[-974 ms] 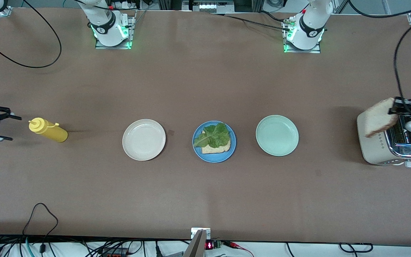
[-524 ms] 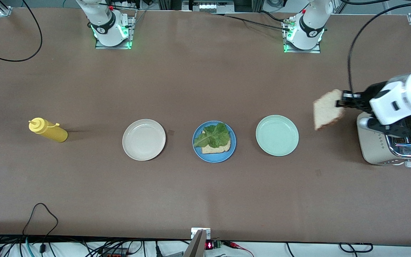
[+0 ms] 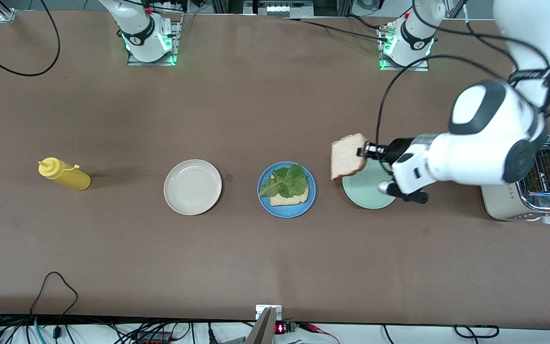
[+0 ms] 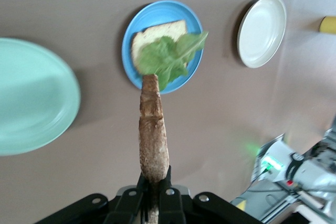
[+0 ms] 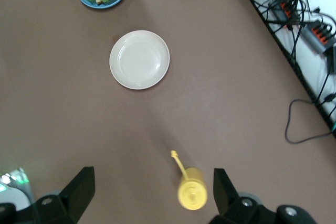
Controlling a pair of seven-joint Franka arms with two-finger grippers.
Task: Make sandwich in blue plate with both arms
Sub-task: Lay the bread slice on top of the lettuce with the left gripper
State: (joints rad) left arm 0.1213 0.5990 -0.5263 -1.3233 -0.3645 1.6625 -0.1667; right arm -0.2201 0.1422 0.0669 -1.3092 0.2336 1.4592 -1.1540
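Note:
The blue plate (image 3: 287,211) sits mid-table with one bread slice (image 3: 295,198) and a green lettuce leaf (image 3: 287,180) on it. My left gripper (image 3: 368,152) is shut on a second bread slice (image 3: 348,155), held on edge in the air over the mint-green plate's rim toward the blue plate. In the left wrist view the held slice (image 4: 153,135) is edge-on in the gripper (image 4: 156,195), with the blue plate (image 4: 163,10) and lettuce (image 4: 168,59) below. My right gripper (image 5: 155,192) is open and empty, high over the mustard bottle (image 5: 191,192), out of the front view.
A pale mint-green plate (image 3: 363,196) lies under the left arm. A beige plate (image 3: 192,187) lies beside the blue plate toward the right arm's end. A yellow mustard bottle (image 3: 64,174) stands upright farther that way. A toaster (image 3: 528,193) stands at the left arm's end.
My left gripper carried the bread slice from over the toaster to over the mint-green plate's edge. My right gripper left the front view from beside the mustard bottle.

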